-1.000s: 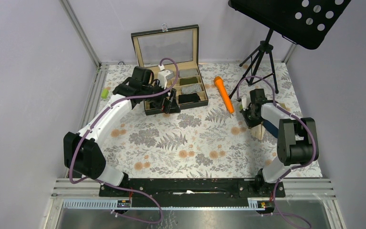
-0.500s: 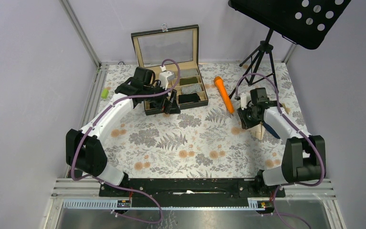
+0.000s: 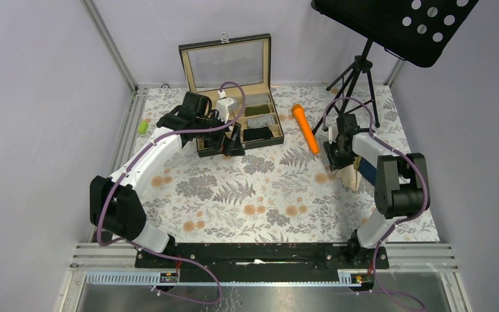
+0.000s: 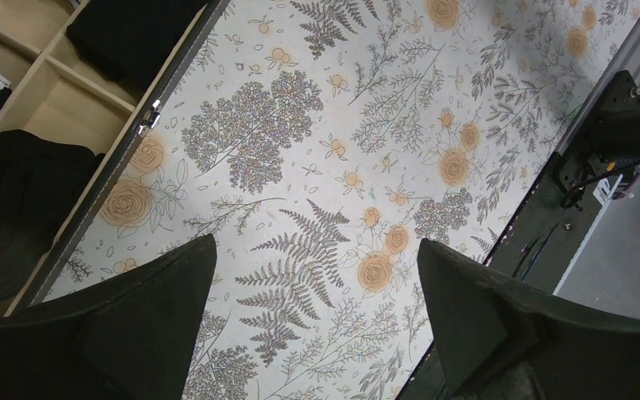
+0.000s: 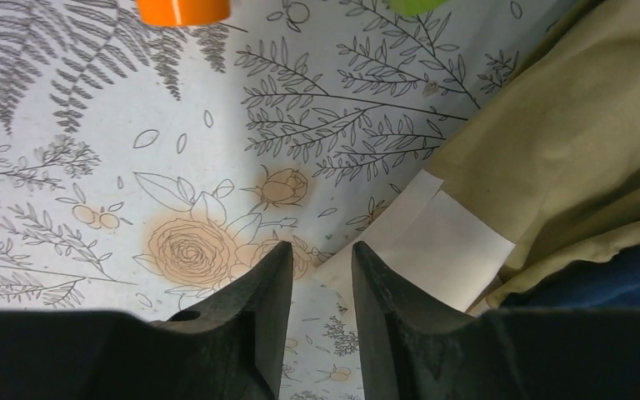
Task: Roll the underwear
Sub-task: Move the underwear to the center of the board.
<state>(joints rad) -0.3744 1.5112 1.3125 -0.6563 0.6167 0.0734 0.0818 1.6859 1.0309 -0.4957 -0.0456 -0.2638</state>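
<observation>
Walls: pale lilac panels (image 3: 32,97) close me in on the left, at the back and on the right, plain and matte.
Frame: a silver aluminium post (image 3: 109,45) rises at the surface's far-left corner, and a slotted rail (image 3: 128,130) runs along its left edge.
Surface: my table wears a white cloth (image 3: 260,195) printed with grey ferns and orange roses.
Near edge: silver rails (image 3: 104,257), then a sheet of brushed metal (image 3: 273,296) below them.
Furniture: a black music stand (image 3: 396,23) with a perforated desk overhangs the far-right corner, its tripod (image 3: 362,65) standing on the cloth.
Box: a wooden case (image 3: 224,62) at the far edge, left of centre, its glazed lid upright.
Light: even and soft, with faint shadows.
</observation>
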